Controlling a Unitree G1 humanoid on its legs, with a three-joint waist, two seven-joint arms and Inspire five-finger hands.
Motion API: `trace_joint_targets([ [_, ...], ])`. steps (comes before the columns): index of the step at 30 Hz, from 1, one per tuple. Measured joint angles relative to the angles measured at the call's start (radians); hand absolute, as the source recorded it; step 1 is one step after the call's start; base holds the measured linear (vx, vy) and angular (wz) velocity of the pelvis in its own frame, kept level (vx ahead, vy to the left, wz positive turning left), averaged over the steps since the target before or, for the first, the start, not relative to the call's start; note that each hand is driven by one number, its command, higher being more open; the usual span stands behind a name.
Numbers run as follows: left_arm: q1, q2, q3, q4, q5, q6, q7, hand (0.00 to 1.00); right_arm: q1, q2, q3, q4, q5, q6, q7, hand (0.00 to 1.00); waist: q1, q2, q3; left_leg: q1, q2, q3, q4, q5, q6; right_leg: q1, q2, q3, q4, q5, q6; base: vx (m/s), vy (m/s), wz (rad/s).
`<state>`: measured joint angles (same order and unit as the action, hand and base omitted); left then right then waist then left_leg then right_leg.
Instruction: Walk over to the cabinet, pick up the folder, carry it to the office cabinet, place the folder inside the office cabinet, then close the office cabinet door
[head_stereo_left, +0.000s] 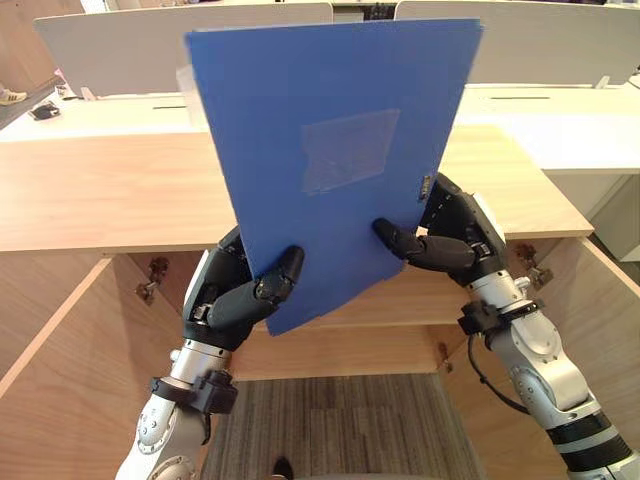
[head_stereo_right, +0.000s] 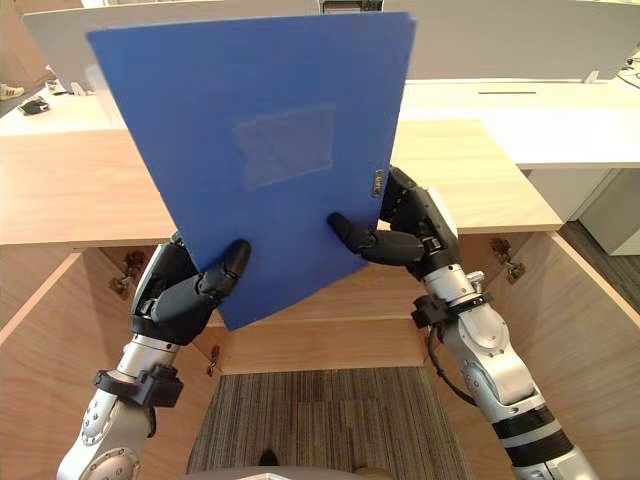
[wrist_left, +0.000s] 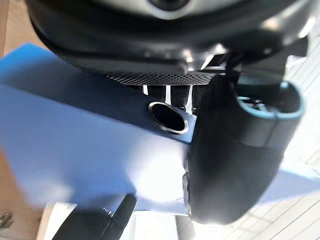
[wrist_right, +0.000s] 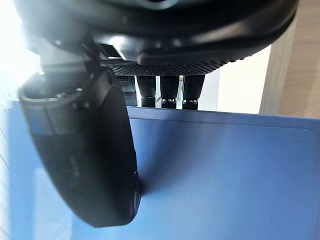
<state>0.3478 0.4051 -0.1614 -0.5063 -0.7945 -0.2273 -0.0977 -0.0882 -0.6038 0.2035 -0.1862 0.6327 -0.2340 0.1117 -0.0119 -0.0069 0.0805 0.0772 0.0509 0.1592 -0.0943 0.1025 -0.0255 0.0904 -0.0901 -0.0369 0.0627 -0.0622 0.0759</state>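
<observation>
Left eye view: the blue folder (head_stereo_left: 330, 150) stands upright, slightly tilted, above the wooden cabinet (head_stereo_left: 100, 200) and clear of its top. Your left hand (head_stereo_left: 240, 300) and right hand (head_stereo_left: 455, 240) each pinch a lower edge, thumb on the near face and fingers behind, probably so the folder cannot sag or swing. The left door (head_stereo_left: 50, 370) and right door (head_stereo_left: 600, 320) stand open on either side of the carpet floor (head_stereo_left: 340, 420). The cabinet top's front edge lies partly hidden behind the folder, above the opening. White tables (head_stereo_left: 560, 110) stand beyond.
</observation>
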Motion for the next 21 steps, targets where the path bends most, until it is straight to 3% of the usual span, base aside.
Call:
trace_joint_targets([
  [1, 0.0, -0.019, 0.008, 0.008, 0.0, 0.001, 0.009, 1.0, 0.0, 0.026, 0.001, -0.011, 0.0, 0.0, 0.02, 0.0, 0.0, 0.0, 0.0, -0.001, 0.0, -0.001, 0.0, 0.0, 0.0, -0.001, 0.0, 0.0, 0.0, 0.0, 0.0, 0.0, 0.0, 0.0],
  [7, -0.001, -0.12, 0.06, 0.011, 0.091, 0.003, 0.008, 1.0, 0.017, 0.164, -0.007, -0.055, -0.041, -0.001, 0.04, 0.0, 0.018, 0.0, -0.016, -0.014, 0.0, -0.011, 0.0, 0.005, -0.001, -0.006, 0.0, -0.012, -0.004, 0.001, -0.002, 0.0, -0.009, 0.06],
  [14, 0.002, -0.308, 0.337, 0.116, 0.237, -0.028, 0.075, 1.0, 0.053, 0.325, -0.124, -0.061, -0.117, -0.001, 0.021, 0.0, 0.028, 0.003, -0.02, -0.018, 0.0, -0.028, 0.0, 0.01, -0.002, 0.001, 0.0, -0.03, -0.008, 0.002, -0.004, -0.02, -0.011, 0.07],
  [17, 0.027, -0.354, 0.444, 0.212, 0.247, -0.027, 0.143, 1.0, 0.064, 0.369, -0.188, -0.096, -0.116, -0.001, 0.004, 0.0, 0.027, 0.003, -0.02, -0.022, 0.0, -0.032, -0.001, 0.01, -0.002, 0.0, 0.0, -0.033, -0.011, 0.002, -0.004, -0.01, -0.007, 0.04],
  [21, 0.071, -0.39, 0.507, 0.317, 0.247, -0.026, 0.182, 1.0, 0.065, 0.395, -0.252, -0.14, -0.114, -0.015, -0.008, 0.0, 0.028, 0.002, -0.021, -0.031, 0.0, -0.038, 0.0, 0.01, -0.003, -0.002, 0.0, -0.043, -0.016, 0.002, -0.004, 0.01, -0.012, 0.06],
])
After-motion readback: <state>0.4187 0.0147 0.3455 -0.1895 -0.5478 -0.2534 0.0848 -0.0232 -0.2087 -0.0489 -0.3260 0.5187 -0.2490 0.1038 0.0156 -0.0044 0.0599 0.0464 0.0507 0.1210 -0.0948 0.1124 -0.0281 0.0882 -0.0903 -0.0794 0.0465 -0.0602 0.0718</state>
